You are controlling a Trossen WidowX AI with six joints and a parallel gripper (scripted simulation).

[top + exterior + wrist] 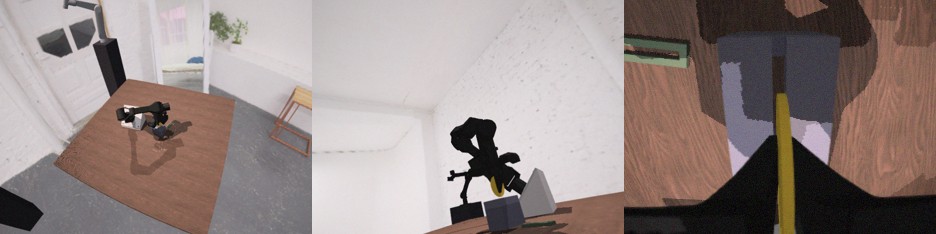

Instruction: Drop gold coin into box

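My gripper (780,143) is shut on the gold coin (784,150), held on edge. In the wrist view the coin's edge lines up with the narrow slot (779,70) in the lid of the grey box (780,95) right below. In the exterior view the coin (495,187) hangs just above the box (504,212), its lower rim close to the lid and apart from it. In the top view the gripper (158,124) stands over the box (159,130). The dark-green holder (656,51) lies empty on the table beside the box; it also shows in the exterior view (538,223).
A pale grey wedge-shaped block (537,194) stands close behind the box, by the arm's base (134,118). A black pillar with a camera arm (109,62) stands at the table's far-left corner. A small black stand (466,211) is behind the box.
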